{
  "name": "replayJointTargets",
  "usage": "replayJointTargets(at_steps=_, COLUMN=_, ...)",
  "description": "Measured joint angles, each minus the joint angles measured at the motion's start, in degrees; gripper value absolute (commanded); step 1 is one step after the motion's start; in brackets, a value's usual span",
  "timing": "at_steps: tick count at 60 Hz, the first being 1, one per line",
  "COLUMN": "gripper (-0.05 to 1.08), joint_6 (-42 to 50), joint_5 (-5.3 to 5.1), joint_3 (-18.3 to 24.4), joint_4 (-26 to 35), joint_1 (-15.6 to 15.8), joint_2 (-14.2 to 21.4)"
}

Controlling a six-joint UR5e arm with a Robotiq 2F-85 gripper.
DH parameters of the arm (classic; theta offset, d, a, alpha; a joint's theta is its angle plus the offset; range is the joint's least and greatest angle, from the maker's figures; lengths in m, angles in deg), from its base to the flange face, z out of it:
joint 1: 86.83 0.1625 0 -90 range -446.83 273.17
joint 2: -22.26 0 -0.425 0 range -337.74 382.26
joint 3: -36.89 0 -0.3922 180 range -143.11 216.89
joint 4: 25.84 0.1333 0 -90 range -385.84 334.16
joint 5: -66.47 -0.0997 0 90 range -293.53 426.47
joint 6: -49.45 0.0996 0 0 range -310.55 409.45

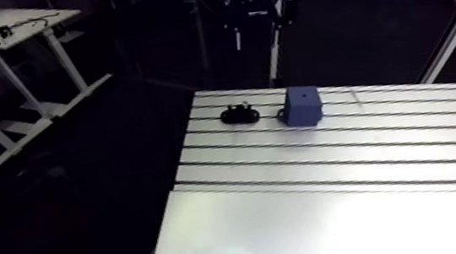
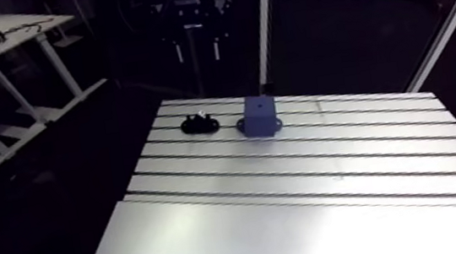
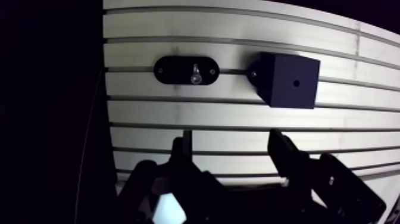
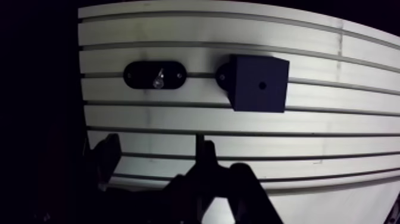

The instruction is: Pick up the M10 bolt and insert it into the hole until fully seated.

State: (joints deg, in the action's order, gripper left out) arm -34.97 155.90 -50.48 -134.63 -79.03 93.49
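Note:
A silvery M10 bolt (image 3: pixel 194 72) stands in a black oval holder (image 3: pixel 186 70) on the slotted aluminium table (image 3: pixel 238 113). To the holder's right sits a dark blue block (image 3: pixel 288 80) with a small round hole (image 3: pixel 296 83) in its upper face. In the wrist view my gripper (image 3: pixel 229 146) hangs above the table well short of both, open, with nothing between its fingers. The holder (image 1: pixel 240 116) and the block (image 1: pixel 303 106) also show near the table's far edge in the arm view, where the gripper appears at the top, beyond that edge.
The table's left edge (image 1: pixel 174 192) drops off into a dark floor. A smooth plate (image 1: pixel 314 227) covers the near part of the table.

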Motion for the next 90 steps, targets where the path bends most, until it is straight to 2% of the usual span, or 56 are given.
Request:
replayJointTargets(at_steps=22, gripper=0.53, joint_6=0.1, joint_5=-0.08, joint_3=-1.3, joint_4=-4.4, joint_1=0.7, joint_2=-3.9)
replayJointTargets(at_steps=54, gripper=0.54, joint_6=0.1, joint_5=0.01, joint_3=-1.7, joint_4=-7.5, joint_1=1.4, joint_2=-8.5)
replayJointTargets(at_steps=90, gripper=0.54, joint_6=0.1, joint_5=0.68, joint_3=-1.9, joint_4=-8.9, joint_1=2.4, joint_2=-11.3)
